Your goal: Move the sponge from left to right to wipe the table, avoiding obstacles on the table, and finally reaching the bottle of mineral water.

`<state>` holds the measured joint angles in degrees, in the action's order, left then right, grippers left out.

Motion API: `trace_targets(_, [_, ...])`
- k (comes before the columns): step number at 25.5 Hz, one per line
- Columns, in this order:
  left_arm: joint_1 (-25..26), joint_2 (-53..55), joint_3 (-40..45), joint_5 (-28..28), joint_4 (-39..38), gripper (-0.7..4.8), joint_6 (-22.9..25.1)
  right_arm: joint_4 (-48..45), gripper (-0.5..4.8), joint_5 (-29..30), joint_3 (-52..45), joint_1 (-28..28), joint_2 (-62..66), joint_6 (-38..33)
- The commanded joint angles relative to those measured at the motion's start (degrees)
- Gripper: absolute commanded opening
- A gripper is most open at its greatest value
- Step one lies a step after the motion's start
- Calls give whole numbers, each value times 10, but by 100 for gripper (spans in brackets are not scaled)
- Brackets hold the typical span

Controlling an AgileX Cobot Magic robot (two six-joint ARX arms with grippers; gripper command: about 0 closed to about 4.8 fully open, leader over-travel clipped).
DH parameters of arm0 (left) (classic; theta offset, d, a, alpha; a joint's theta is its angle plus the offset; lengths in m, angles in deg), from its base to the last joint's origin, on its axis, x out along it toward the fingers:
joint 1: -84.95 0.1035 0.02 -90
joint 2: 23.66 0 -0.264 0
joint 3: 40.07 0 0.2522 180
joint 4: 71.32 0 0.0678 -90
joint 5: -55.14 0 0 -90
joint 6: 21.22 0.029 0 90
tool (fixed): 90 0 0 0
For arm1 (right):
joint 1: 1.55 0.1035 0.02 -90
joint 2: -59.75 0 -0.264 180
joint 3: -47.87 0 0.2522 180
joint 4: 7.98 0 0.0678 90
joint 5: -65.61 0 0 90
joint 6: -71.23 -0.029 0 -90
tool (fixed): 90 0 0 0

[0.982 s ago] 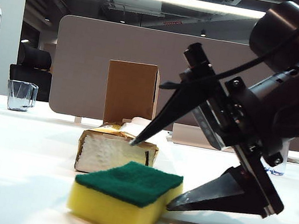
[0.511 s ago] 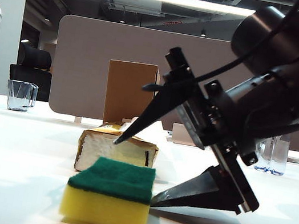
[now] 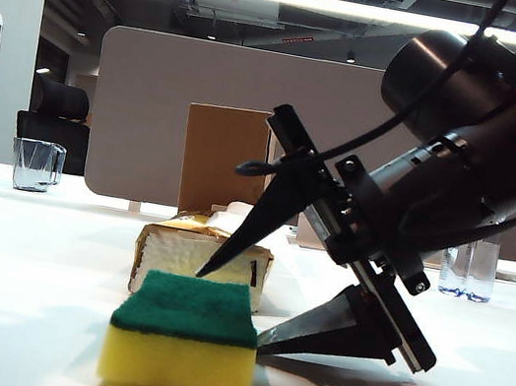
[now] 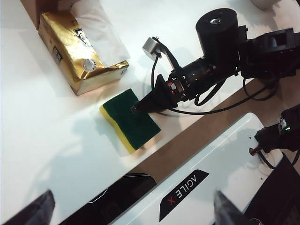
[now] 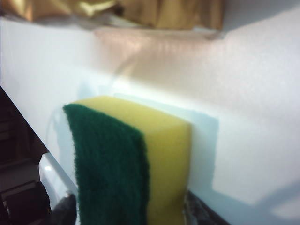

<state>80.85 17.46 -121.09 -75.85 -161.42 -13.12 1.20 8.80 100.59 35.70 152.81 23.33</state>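
Observation:
The yellow sponge (image 3: pixel 182 340) with its green top lies flat on the white table (image 3: pixel 21 291), in front of the gold tissue pack (image 3: pixel 172 253) and the brown cardboard box (image 3: pixel 226 157). My right gripper (image 3: pixel 230 306) reaches in from the right; its upper fingertip rests on the green layer and its lower one presses the sponge's right side at table level. In the right wrist view the sponge (image 5: pixel 136 159) fills the space between both fingers. The bottle of mineral water (image 3: pixel 470 265) shows only its clear lower part behind the right arm. My left gripper (image 4: pixel 133 213) hangs open above the robot's base, holding nothing.
A clear glass mug (image 3: pixel 36 164) stands at the far left of the table. Grey partition panels (image 3: pixel 159 76) rise behind the table. The tissue pack (image 4: pixel 79 51) lies just beyond the sponge (image 4: pixel 129 119), with a tissue sticking out.
My right gripper moved left and lower, and its jaws narrowed onto the sponge. The sponge turned square to the camera and slid slightly left.

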Motion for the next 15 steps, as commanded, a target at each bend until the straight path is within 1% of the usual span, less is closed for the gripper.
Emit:
trace_targets(1, [0, 0, -2, -4, 1, 439, 3, 32, 305, -42, -1, 0, 3, 4])
trace_targets(8, [0, 0, -2, -4, 2, 439, 3, 76, 304, -78, -1, 0, 3, 20])
trace_targets(13, [0, 0, -2, -4, 2, 439, 3, 95, 303, -85, -1, 2, 3, 30])
trace_targets(15, [0, 0, -2, -4, 2, 439, 3, 98, 303, -91, -1, 12, 3, 31])
